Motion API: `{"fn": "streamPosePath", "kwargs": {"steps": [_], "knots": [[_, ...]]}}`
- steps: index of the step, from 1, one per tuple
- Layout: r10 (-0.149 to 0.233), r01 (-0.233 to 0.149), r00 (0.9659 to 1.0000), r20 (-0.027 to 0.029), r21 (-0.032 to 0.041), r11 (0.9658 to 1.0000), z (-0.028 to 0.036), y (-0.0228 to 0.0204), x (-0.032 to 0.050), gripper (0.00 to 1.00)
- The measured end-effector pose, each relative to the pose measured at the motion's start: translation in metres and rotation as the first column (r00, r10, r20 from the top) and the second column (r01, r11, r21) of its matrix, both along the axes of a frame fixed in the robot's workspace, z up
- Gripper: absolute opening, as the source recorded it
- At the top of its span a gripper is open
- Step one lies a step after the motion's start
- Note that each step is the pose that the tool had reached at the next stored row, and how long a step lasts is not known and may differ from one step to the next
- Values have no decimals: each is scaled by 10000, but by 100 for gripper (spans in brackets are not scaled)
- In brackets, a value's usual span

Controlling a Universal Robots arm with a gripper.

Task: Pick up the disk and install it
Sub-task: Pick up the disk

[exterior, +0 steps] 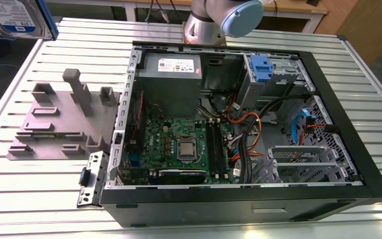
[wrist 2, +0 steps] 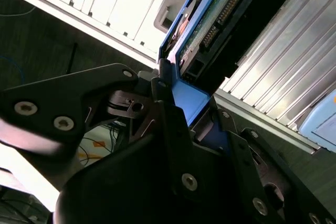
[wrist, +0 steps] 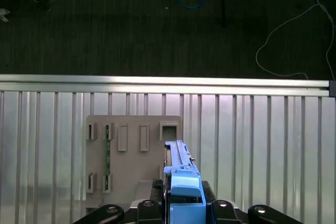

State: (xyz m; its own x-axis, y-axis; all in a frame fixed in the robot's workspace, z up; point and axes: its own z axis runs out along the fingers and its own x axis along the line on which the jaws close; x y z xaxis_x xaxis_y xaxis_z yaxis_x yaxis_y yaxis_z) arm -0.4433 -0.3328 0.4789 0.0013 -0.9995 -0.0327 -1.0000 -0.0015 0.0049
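Tool (wrist 2: 192,104) clenched on one disk (exterior: 16,18), over one grey fixture (wrist: 134,174); one open case (exterior: 244,200) nearby.

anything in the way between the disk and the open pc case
Nothing visible. The gripper holds the disk in the air, the case is open on top, and the grey holder sits low beside it.

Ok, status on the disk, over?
Gripper shut on disk, by its blue carrier. Disk aloft at exterior view's left, apart from open case, not installed. Grey fixture on table beside case.
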Motion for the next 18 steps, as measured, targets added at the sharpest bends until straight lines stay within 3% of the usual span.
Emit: {"fn": "streamPosePath", "kwargs": {"steps": [18], "knots": [[0, 0, 10000, 1, 44, 10000, 146, 0, 0, 36]]}}
